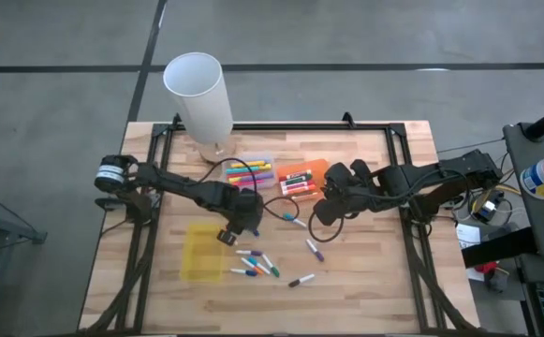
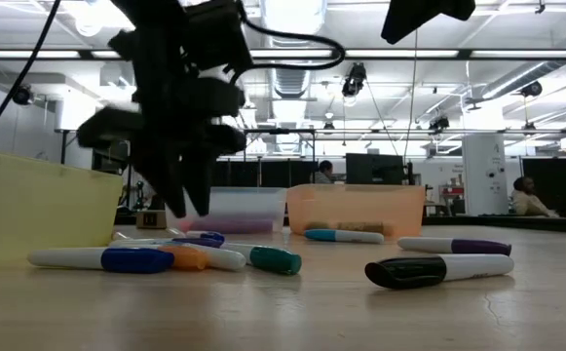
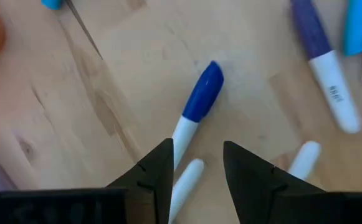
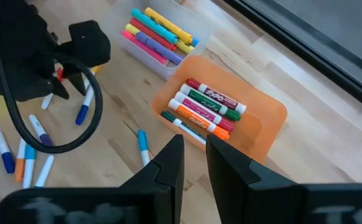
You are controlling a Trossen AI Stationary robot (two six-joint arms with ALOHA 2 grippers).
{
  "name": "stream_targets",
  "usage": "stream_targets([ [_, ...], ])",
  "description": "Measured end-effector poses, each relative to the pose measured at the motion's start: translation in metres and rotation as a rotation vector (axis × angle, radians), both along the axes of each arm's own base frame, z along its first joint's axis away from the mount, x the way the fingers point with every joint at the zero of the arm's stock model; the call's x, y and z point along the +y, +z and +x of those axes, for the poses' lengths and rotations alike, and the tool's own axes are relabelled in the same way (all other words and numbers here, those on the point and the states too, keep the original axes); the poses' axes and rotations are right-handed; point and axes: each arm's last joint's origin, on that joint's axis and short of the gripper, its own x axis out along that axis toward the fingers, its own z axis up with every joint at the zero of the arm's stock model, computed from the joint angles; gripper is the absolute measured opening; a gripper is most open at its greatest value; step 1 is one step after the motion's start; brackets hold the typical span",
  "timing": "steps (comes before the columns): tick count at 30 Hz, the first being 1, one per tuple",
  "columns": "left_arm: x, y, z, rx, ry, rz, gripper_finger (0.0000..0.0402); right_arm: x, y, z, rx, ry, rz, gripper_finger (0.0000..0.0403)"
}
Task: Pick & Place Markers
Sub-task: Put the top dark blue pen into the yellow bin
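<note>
My left gripper (image 3: 196,165) hung released, fingers spread, directly over the blue-capped marker (image 3: 196,106). My right gripper (image 4: 194,163), fingers slightly parted, hovered empty above the orange tray (image 4: 265,121), well apart from that marker.

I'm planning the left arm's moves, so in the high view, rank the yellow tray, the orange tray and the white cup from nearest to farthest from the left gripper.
From the left gripper:
1. Yellow tray, just beside it on the outer side.
2. Orange tray, toward the right arm.
3. White cup, at the table's far edge.

Both arms are dark and jointed, with looping black cables and each tool (image 3: 196,165) ending in tapered black fingers (image 4: 168,165).
</note>
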Motion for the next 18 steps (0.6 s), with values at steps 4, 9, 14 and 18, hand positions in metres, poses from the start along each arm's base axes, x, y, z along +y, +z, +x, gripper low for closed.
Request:
stream_targets([
  [4, 0.001, -0.008, -0.002, -0.023, 0.009, 0.024, 0.0133, 0.0, 0.0, 0.0, -0.004, -0.006, 0.004, 0.0061],
  [9, 0.001, -0.011, 0.0, -0.065, 0.009, 0.02, 0.0133, 0.0, 0.0, 0.0, -0.011, -0.016, -0.004, 0.0061],
  [14, 0.0, -0.022, 0.0, -0.054, 0.001, 0.001, 0.0133, -0.001, 0.0, 0.0, -0.017, -0.026, -0.012, 0.0061],
  [18, 0.0, -0.029, 0.003, -0.035, 0.004, -0.007, 0.013, 0.0, 0.0, 0.0, -0.018, -0.028, -0.01, 0.0061],
])
